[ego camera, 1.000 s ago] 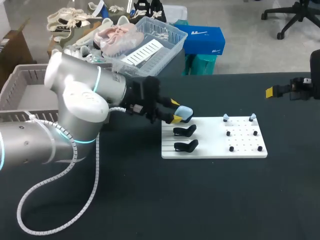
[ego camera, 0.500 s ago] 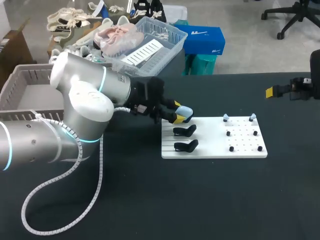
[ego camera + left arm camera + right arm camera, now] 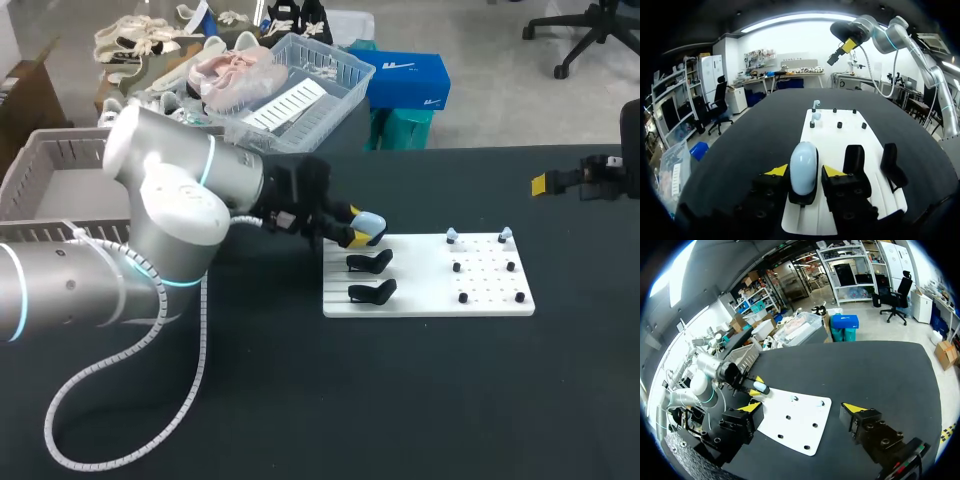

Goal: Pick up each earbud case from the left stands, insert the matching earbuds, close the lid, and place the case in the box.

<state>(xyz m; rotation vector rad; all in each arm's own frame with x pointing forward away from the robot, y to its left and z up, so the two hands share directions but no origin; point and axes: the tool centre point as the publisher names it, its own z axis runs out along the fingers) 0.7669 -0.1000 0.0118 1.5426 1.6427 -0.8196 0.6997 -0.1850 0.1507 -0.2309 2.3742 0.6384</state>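
The left gripper (image 3: 805, 172) stands part open around the pale blue earbud case (image 3: 803, 165), the case seated on a stand at the white board's (image 3: 840, 142) left end. Two empty black stands (image 3: 856, 159) follow beside it. Two small earbuds (image 3: 815, 115) sit on pegs along the board's right end. Well beyond the board, the right gripper (image 3: 804, 408) hangs spread.

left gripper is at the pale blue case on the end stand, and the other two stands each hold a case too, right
Not quite. The left gripper is at the pale blue case on the end stand, but the other two stands are empty, holding no case. The left wrist view shows this.
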